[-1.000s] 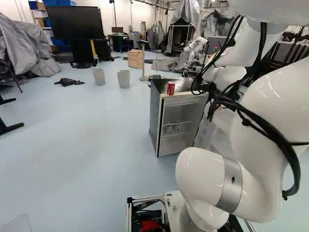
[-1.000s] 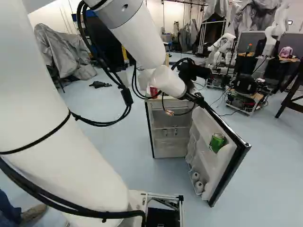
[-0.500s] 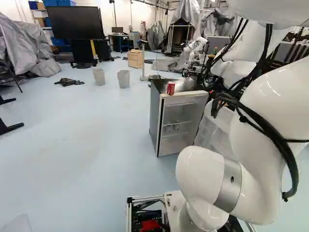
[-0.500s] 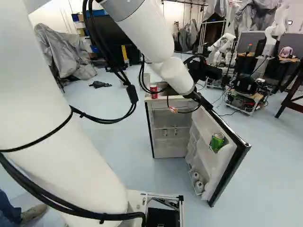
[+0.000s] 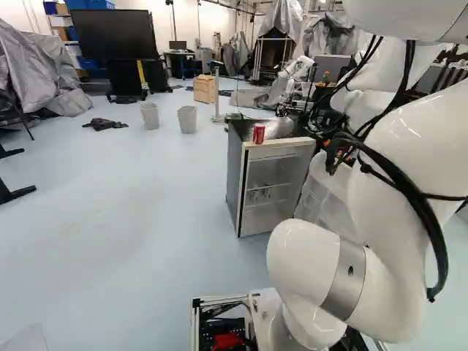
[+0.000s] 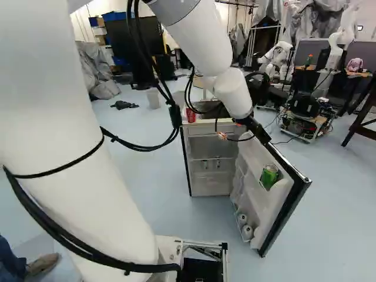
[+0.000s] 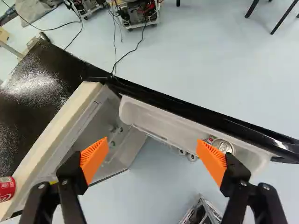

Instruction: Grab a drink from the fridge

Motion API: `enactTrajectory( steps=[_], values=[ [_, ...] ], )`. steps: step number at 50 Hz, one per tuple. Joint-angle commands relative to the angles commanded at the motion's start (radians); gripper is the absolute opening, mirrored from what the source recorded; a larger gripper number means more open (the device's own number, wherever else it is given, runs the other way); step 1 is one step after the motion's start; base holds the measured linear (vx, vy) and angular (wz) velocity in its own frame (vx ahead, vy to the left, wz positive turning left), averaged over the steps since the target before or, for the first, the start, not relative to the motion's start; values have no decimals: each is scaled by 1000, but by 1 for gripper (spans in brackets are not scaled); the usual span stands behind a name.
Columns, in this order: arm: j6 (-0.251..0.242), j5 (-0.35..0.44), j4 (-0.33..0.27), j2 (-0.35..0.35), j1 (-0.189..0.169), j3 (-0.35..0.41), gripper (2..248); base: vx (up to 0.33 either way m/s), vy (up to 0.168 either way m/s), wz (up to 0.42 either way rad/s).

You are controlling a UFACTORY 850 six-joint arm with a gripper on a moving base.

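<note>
In the right base view my gripper [image 6: 257, 129] is above the open fridge door [image 6: 281, 202], near its hinge side. The wrist view shows the gripper [image 7: 153, 159] open, its orange pads wide apart and nothing held. A can [image 7: 224, 146] lies in the door's upper bin [image 7: 163, 125], just beyond one finger; it looks green in the right base view [image 6: 269, 175]. Lower cans [image 7: 191, 157] show between the fingers, farther down. A red can [image 5: 259, 134] stands on the fridge top [image 5: 281, 129]. Small items [image 6: 204, 164] sit inside the fridge [image 6: 210, 144].
The door's dark outer edge [image 7: 196, 112] runs across ahead of the gripper. Another robot [image 6: 275, 61] stands behind the fridge, with wheeled equipment [image 6: 305, 120] to the right in the right base view. Two bins [image 5: 187, 119] and a wooden box [image 5: 205, 89] stand beyond.
My upper arm and gripper have swung rightward in the right base view, from over the fridge's front toward its open door. The base, fridge and cans have stayed put.
</note>
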Motion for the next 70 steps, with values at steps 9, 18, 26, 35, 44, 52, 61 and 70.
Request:
enactTrajectory(
  steps=[9,18,26,35,44,52,61,70],
  values=[
    [0,0,0,-26,-25,-28,247,0,0,0],
    [0,-1,0,-53,-49,-57,247,0,0,0],
    [0,-5,0,-77,-70,-83,247,0,0,0],
    [0,-12,0,-105,-92,-114,247,0,0,0],
    [0,-19,0,-135,-112,-148,247,0,0,0],
    [0,-27,0,-163,-129,-179,247,0,0,0],
    [0,-47,0,-193,-148,-215,247,0,0,0],
    [0,-74,0,-225,-167,-252,247,0,0,0]
  ],
)
